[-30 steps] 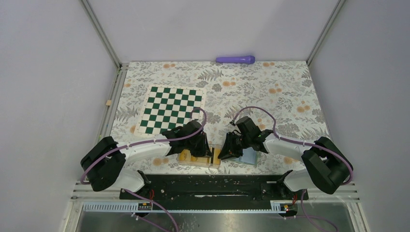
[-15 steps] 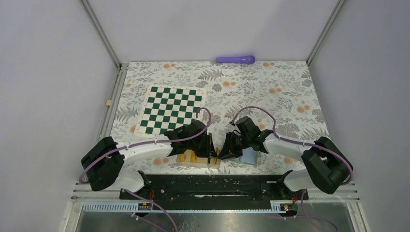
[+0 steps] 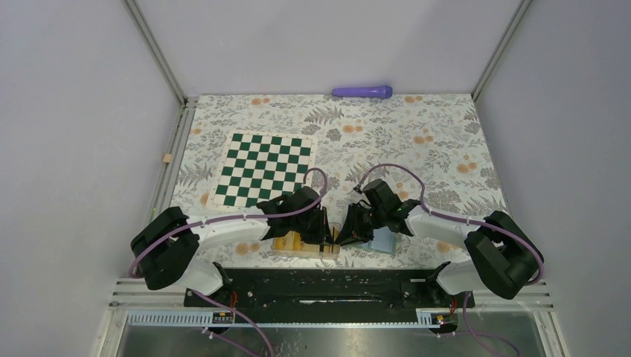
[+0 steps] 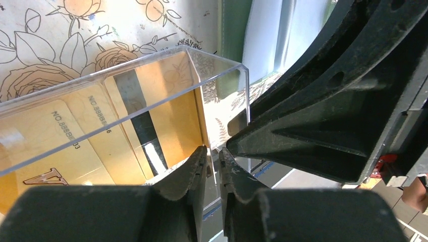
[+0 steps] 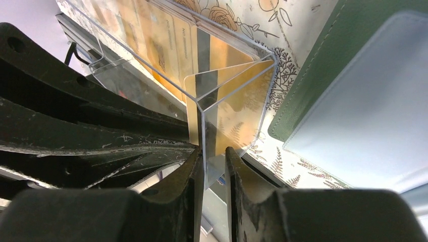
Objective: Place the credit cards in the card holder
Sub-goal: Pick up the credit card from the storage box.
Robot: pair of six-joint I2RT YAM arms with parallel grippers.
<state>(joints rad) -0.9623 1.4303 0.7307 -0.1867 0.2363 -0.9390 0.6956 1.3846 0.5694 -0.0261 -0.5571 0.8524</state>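
Several orange-yellow credit cards (image 4: 101, 136) lie in a clear plastic box (image 3: 303, 244) at the table's near edge. One credit card (image 5: 194, 111) stands on edge against the box's right end wall. My right gripper (image 5: 212, 154) is closed to a narrow gap on the clear end wall. My left gripper (image 4: 214, 156) is pinched on the standing card's edge, tip to tip with my right gripper (image 3: 344, 235). The sage-green card holder (image 5: 353, 101) lies open and flat, light blue inside, just right of the box; it also shows in the top view (image 3: 383, 242).
A green-and-white chessboard (image 3: 262, 169) lies to the left behind the arms. A purple pen-like object (image 3: 362, 91) lies at the far edge. The black base rail (image 3: 327, 286) runs just in front of the box.
My left gripper has moved slightly right near the box's right end and now meets the right gripper. My right gripper has hardly moved.
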